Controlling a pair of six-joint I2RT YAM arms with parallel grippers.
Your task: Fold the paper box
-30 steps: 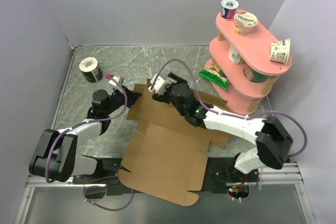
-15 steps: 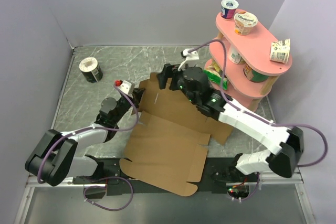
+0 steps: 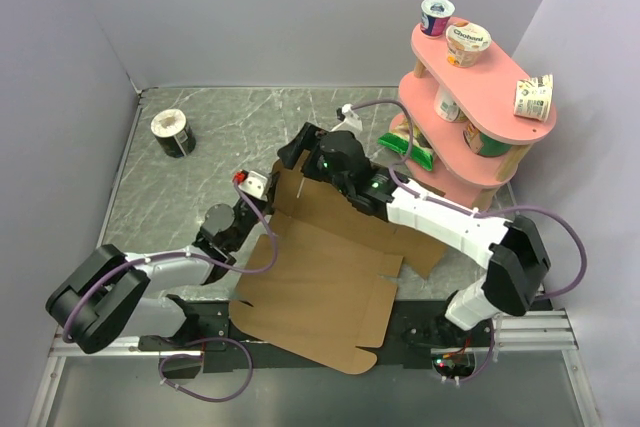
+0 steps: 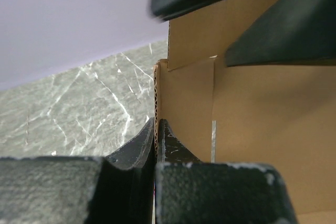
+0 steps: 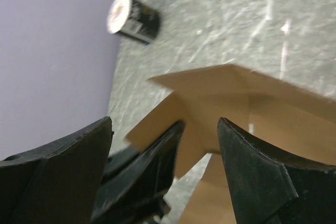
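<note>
The paper box (image 3: 320,287) is a flat brown cardboard sheet on the grey marble table, with its left flap (image 4: 236,129) lifted upright. My left gripper (image 3: 266,213) is shut on that flap's edge. In the left wrist view its two fingers (image 4: 170,145) pinch the corrugated edge. My right gripper (image 3: 293,153) hangs open over the flap's far corner (image 5: 220,93), its fingers (image 5: 252,171) on either side of the corner and not touching it. The left gripper's dark finger (image 5: 149,174) shows between them.
A black can (image 3: 172,133) lies at the far left near the wall and appears as the black can (image 5: 134,22) in the right wrist view. A pink tiered shelf (image 3: 500,77) with yogurt cups stands at the right, with a green packet (image 3: 405,150) on its lowest tier.
My left gripper has risen a little at the cardboard's left edge, lifting the flap. My right gripper swung its wrist round and now hovers over the flap's far corner.
</note>
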